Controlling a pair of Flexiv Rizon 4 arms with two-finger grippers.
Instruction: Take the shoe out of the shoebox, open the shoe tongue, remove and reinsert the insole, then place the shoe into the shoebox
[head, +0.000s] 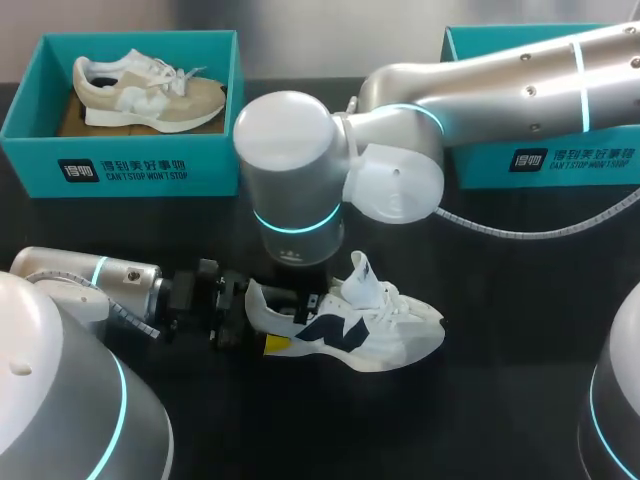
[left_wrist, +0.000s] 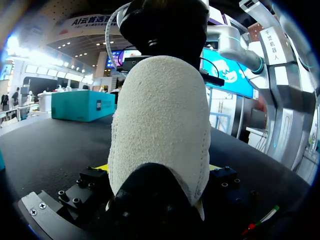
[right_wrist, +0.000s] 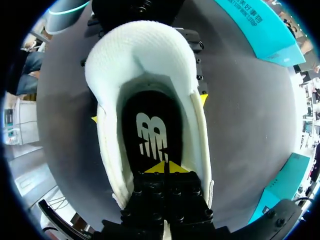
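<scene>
A white and navy shoe (head: 385, 330) lies on its sole mid-table, toe pointing right. My left gripper (head: 281, 322) comes in low from the left and is shut on the shoe's heel (left_wrist: 160, 125), one yellow fingertip (right_wrist: 202, 99) against each side. My right arm reaches over from the right and points straight down. Its gripper (right_wrist: 165, 169) is shut, tips pressed together inside the shoe's opening, right at the black insole (right_wrist: 150, 127) with its white logo. I cannot tell whether it pinches the insole. The tongue stands up ahead of the opening.
A teal shoebox (head: 120, 165) at the back left holds a beige shoe (head: 150, 90). A second teal shoebox (head: 560, 160) stands at the back right, partly behind my right arm. A white cable (head: 540, 232) trails over the table on the right.
</scene>
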